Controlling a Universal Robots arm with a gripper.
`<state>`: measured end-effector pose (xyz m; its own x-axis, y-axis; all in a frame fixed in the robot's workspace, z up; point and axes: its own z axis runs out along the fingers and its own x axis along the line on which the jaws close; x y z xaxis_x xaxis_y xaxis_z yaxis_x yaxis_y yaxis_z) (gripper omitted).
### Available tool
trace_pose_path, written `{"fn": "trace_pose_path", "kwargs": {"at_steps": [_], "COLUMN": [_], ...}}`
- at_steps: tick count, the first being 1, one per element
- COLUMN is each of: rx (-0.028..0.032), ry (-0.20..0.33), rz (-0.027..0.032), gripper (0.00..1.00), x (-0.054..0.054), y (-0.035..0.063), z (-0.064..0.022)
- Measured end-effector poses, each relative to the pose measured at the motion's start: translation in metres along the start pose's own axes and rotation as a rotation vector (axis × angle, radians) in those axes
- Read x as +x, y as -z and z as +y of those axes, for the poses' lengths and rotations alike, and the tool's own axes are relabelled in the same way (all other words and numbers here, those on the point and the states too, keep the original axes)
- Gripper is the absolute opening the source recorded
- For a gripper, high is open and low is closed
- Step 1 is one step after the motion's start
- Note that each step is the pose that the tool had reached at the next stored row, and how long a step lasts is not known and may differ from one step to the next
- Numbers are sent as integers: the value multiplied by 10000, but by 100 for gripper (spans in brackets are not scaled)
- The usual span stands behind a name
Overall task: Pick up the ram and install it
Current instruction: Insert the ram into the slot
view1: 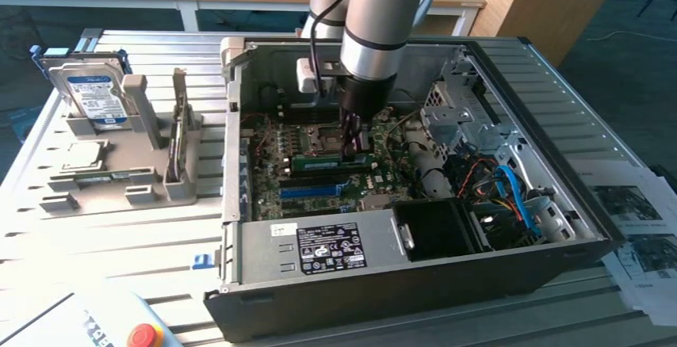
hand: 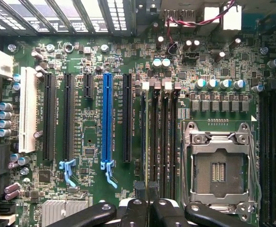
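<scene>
The ram (view1: 323, 159) is a thin green stick standing on edge over the motherboard (view1: 277, 145) inside the open computer case (view1: 550, 149). My gripper (view1: 353, 147) reaches straight down from the grey arm and is shut on the ram's top edge. In the wrist view, my gripper (hand: 146, 190) has its black fingers (hand: 138, 208) pinched around the ram (hand: 146, 156), seen edge-on as a thin line. That line runs along the black memory slots (hand: 168, 142). Whether the ram sits fully in a slot I cannot tell.
A long blue slot (hand: 107, 118) and black card slots lie beside the memory slots, and the CPU socket (hand: 220, 165) is on the other side. The power supply (view1: 317, 244) and cables (view1: 508, 188) crowd the case. A grey rack (view1: 116, 165) with a hard drive (view1: 93, 93) stands on the exterior view's left.
</scene>
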<state>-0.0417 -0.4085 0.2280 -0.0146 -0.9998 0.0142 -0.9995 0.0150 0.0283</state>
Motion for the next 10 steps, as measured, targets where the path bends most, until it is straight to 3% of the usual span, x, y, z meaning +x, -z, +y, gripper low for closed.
{"fn": "trace_pose_path", "kwargs": {"at_steps": [10], "rx": [13], "ry": [-1], "rz": [1], "gripper": [12], "x": [0], "y": [-28], "z": [0]}}
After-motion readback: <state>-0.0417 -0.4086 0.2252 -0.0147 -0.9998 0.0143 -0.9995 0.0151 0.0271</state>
